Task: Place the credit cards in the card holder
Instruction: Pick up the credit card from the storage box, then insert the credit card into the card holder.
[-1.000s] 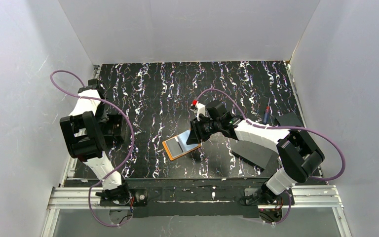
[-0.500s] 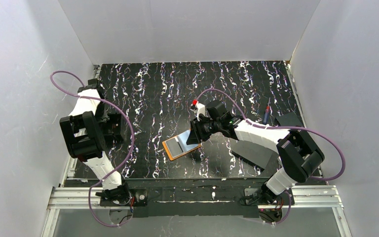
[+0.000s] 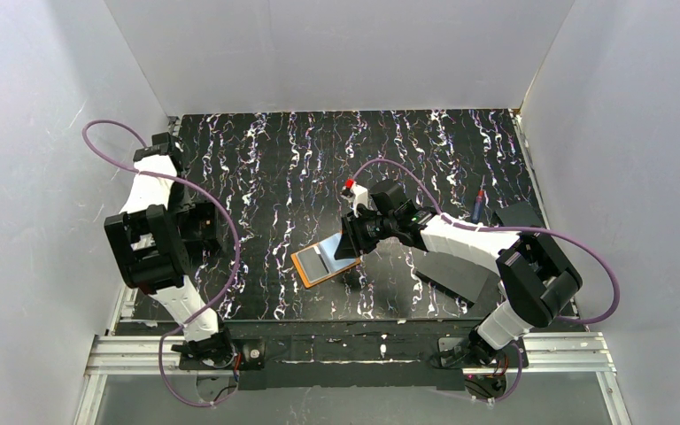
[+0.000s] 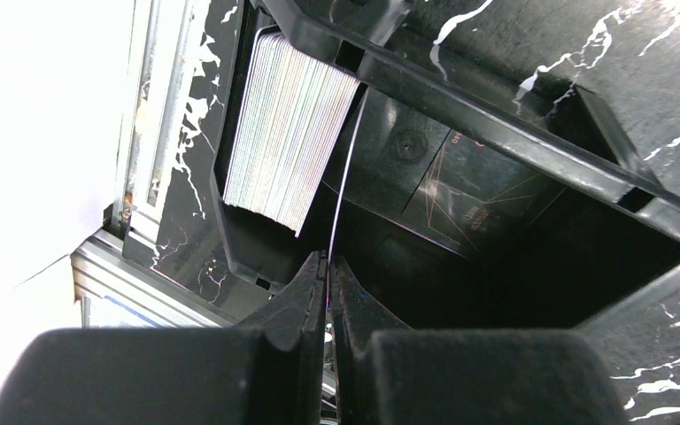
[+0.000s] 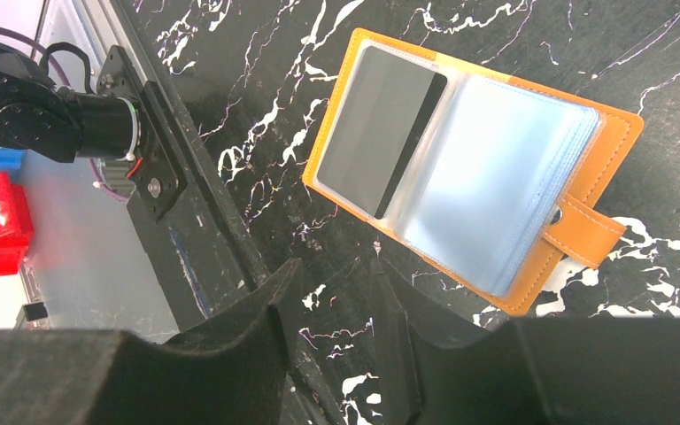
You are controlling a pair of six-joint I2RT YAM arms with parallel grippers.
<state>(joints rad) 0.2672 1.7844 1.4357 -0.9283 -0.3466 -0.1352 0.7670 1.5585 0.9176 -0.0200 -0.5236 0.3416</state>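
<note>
- Left gripper (image 4: 328, 261) is seen pressed together on a single card (image 4: 347, 168), which is pinched edge-on by its near end between the fingertips.
- That single card is held upright inside a black tray (image 4: 496, 133), just beside the card stack (image 4: 288, 128) and slightly apart from it.
- Card stack is stood on edge against the tray's left end wall; the tray's other part is seen dark, and its contents cannot be made out.
- Right gripper (image 5: 332, 270) is held with fingers spread part way; nothing is gripped between them.
- It is poised over the marbled black table (image 5: 257, 71), just near of the card holder (image 5: 618, 133), not touching it as far as can be told.
- Card holder is laid open and flat on the table, near the middle in the top view, orange cover down.
- One dark card (image 5: 376, 142) is seated in the left-hand sleeve.
- Clear sleeves (image 5: 487, 177) on the other half are stacked and pale grey-blue; whether any card is inside cannot be told.
- Snap tab (image 5: 589, 237) is left undone, sticking out past the sleeve-side edge.
- Left arm (image 3: 155, 239) is folded at the table's left edge, well apart from the card holder.
</note>
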